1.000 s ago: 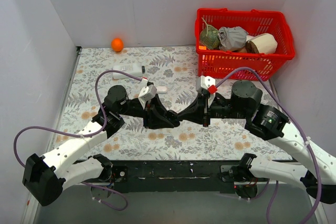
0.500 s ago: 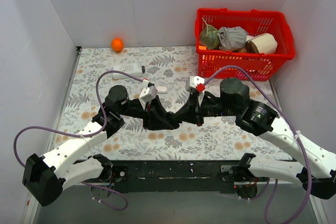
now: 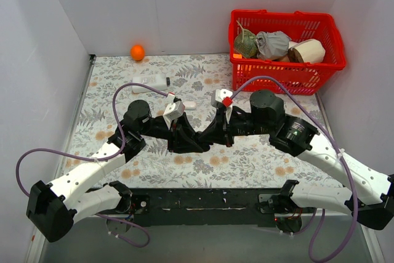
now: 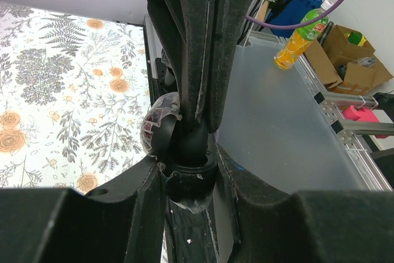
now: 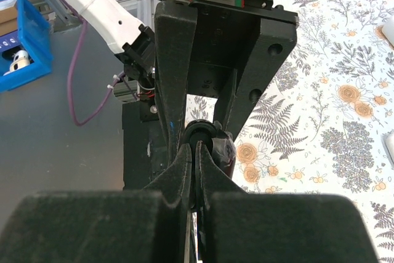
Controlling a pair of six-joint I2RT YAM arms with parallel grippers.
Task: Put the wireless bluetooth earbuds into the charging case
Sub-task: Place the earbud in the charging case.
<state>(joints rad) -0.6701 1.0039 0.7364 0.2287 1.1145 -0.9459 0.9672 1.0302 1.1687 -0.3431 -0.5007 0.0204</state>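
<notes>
My left gripper and right gripper meet tip to tip above the middle of the floral mat. In the left wrist view the left gripper is shut on the small round black charging case, whose glossy lid stands open at the left. The right gripper's fingers come down from above, and a small black rounded earbud at their tip sits in the case's opening. In the right wrist view the right gripper is almost fully shut against the case. No second earbud shows.
A red basket with several items stands at the back right. An orange ball lies at the back left by the wall. A white flat device and a small white object lie on the mat behind the left arm.
My right arm has moved left, keeping its gripper up against the left gripper. The left arm has stayed still.
</notes>
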